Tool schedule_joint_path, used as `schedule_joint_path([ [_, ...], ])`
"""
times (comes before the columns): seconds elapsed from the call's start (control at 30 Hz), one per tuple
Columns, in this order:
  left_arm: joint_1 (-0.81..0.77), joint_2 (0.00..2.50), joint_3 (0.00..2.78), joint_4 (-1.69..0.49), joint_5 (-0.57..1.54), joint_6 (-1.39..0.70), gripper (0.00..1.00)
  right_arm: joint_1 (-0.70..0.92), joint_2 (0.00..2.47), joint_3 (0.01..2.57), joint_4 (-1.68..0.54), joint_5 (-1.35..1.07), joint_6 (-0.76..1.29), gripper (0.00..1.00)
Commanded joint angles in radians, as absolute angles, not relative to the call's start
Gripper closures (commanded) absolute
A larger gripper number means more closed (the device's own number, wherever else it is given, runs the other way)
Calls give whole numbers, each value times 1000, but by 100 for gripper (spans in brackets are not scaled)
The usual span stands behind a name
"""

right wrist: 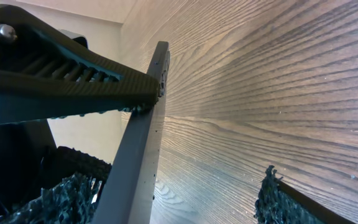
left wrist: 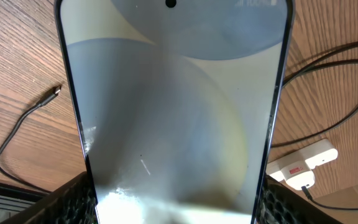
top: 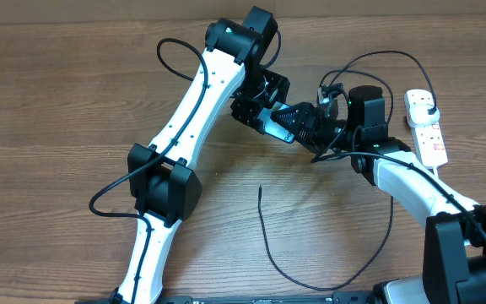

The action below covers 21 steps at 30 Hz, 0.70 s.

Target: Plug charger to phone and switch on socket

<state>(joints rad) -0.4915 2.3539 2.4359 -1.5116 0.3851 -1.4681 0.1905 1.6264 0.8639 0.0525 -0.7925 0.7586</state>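
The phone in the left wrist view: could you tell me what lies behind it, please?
Beside the phone, the table, the charger tip and one socket end show. Whatever lies directly behind the phone is hidden.

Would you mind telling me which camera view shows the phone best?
The left wrist view: the phone fills most of the frame, its screen facing the camera. Overhead shows only a small bright sliver of it; the right wrist view shows just its thin dark edge, seen side-on.
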Motion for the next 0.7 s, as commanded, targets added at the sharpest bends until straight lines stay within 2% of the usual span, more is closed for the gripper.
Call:
schedule_joint_path([
  [0.0, -505, 2341, 2470, -1513, 388, -1489, 96, 196, 1622, 882, 56, -778, 754, 15],
  [0.13, -517, 2341, 2470, -1509, 359, -1489, 96, 196, 1622, 882, 55, -778, 754, 27],
  [0.33, -525, 2341, 2470, -1505, 325, -1490, 96, 196, 1622, 882, 55, -780, 754, 36],
  [0.4, -526, 2341, 2470, -1504, 323, -1490, 96, 196, 1622, 882, 55, -790, 754, 44],
  [0.67, -527, 2341, 2470, -1487, 299, -1493, 96, 196, 1622, 882, 55, -805, 754, 55],
])
